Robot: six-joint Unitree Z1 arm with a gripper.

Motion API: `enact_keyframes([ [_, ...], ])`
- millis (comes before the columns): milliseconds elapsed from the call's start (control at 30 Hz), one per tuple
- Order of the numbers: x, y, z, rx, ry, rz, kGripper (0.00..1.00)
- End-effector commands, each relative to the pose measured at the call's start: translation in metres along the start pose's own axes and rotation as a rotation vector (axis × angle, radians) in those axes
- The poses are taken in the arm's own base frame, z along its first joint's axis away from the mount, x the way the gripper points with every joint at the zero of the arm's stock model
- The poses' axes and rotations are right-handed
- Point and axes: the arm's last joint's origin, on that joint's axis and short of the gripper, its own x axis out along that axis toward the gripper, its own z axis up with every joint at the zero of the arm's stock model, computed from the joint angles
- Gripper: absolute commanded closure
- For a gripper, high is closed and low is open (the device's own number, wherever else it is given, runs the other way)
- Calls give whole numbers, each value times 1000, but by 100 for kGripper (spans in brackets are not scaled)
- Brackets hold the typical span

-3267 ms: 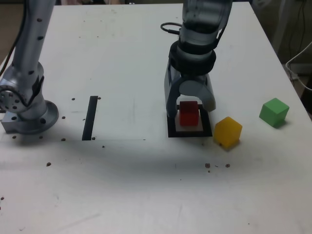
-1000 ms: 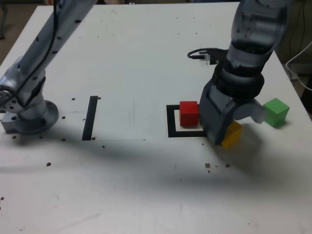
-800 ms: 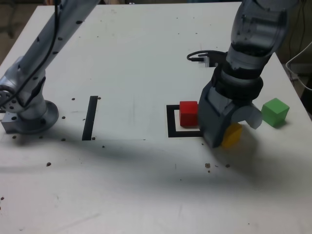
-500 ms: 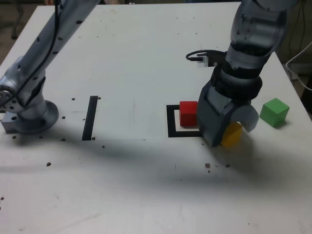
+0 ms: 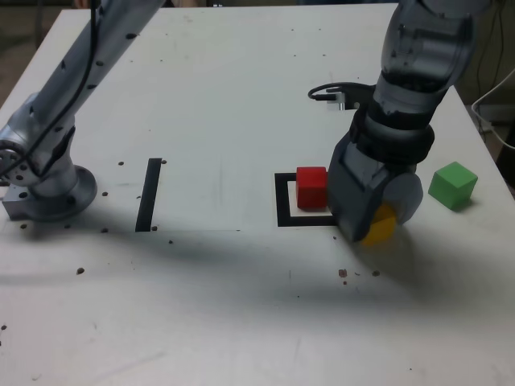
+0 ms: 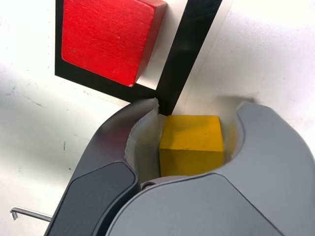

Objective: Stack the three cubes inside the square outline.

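White unlettered table (image 5: 209,96); end effector (image 5: 372,219) around yellow cube (image 5: 381,225).

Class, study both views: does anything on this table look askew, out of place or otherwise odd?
Only small things. The red cube sits about central in the square outline, on the white middle. Dark specks dot the table. The yellow cube lies between the jaws of the hand.
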Motion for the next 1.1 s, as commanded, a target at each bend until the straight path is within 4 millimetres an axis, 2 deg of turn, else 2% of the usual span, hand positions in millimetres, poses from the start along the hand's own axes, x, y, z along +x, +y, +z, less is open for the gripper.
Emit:
enact_keyframes([
  [0,-5,1,-3,10,-5,-9,67],
  [133,-16,2,-11,29,-22,-21,72],
  [467,-52,16,-43,148,-58,-39,72],
  [667,-68,31,-58,251,-78,-1,72],
  [800,-71,43,-61,312,-65,23,72],
  [1067,-59,71,-53,355,-13,61,72],
])
